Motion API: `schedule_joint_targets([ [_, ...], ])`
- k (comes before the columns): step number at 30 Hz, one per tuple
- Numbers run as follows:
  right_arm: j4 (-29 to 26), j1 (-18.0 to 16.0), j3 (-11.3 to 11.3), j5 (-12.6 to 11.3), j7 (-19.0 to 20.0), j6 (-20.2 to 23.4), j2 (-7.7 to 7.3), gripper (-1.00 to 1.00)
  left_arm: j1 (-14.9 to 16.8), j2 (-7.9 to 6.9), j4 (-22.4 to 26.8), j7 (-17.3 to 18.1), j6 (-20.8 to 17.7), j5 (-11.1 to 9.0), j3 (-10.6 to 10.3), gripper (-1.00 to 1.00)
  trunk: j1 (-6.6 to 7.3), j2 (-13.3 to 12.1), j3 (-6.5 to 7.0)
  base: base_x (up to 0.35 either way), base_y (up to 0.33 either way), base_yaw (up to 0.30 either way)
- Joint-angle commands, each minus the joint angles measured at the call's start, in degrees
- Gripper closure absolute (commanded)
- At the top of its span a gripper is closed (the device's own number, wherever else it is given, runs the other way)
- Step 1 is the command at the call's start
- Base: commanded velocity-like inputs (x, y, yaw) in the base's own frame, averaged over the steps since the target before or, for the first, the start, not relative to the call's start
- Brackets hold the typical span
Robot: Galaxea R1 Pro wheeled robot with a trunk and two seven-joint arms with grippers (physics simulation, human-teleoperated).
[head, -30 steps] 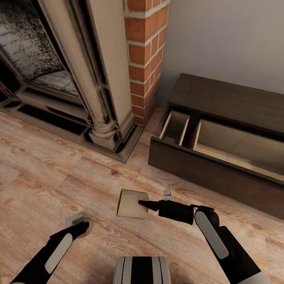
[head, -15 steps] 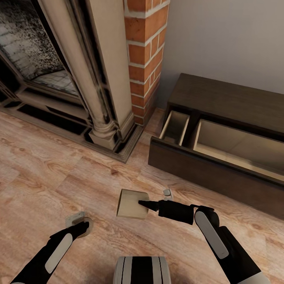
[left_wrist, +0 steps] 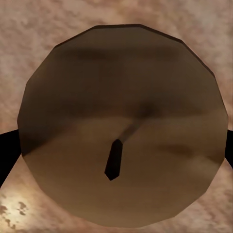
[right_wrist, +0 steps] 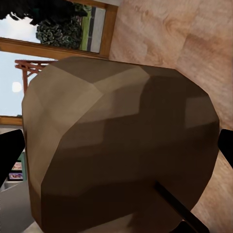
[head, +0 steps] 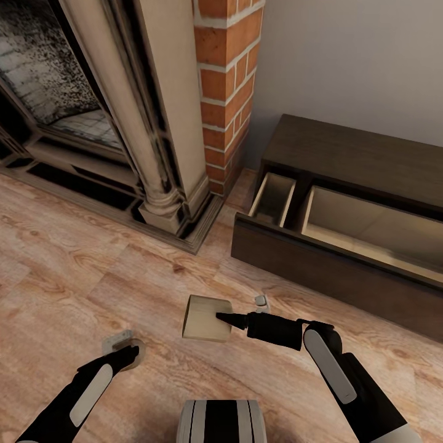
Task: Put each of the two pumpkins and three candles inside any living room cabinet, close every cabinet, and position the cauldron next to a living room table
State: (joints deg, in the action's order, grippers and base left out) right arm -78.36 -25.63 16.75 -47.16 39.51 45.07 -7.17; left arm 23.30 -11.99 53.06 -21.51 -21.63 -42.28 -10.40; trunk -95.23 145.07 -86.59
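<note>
2 candles, 1 per gripper.
R gripper (head: 216, 316) clamps candle (head: 206, 318); L gripper (head: 131, 352) grips second candle (head: 120, 341). Cabinet (head: 344, 160) beyond R, 2 compartments open.

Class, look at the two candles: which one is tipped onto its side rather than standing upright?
The candle held by the right gripper; the one at the left gripper stands upright.
</note>
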Motion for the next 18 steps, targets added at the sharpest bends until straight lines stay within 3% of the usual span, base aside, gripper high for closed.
schedule_joint_targets([
  [1, 0.0, 0.0, 0.0, -0.3, -0.1, 0.3, -0.03, 1.00, 0.0, -0.06, 0.1, -0.4, 0.2, -1.5, -0.4, 1.00, 0.00, 0.0, -0.04, 0.000, 0.000, 0.000],
  [6, 0.1, 0.0, 0.0, -0.3, -0.2, 0.3, -0.03, 1.00, 0.0, -0.06, 0.1, -0.4, 0.2, -1.5, -0.4, 1.00, 0.00, 0.0, -0.04, 0.000, 0.000, 0.000],
  [18, 0.1, 0.0, 0.0, -0.4, -0.2, 0.3, -0.03, 1.00, 0.0, -0.72, 1.3, 0.0, -0.7, -2.3, -0.2, 1.00, 0.31, -0.1, 2.62, 0.000, 0.000, 0.000],
])
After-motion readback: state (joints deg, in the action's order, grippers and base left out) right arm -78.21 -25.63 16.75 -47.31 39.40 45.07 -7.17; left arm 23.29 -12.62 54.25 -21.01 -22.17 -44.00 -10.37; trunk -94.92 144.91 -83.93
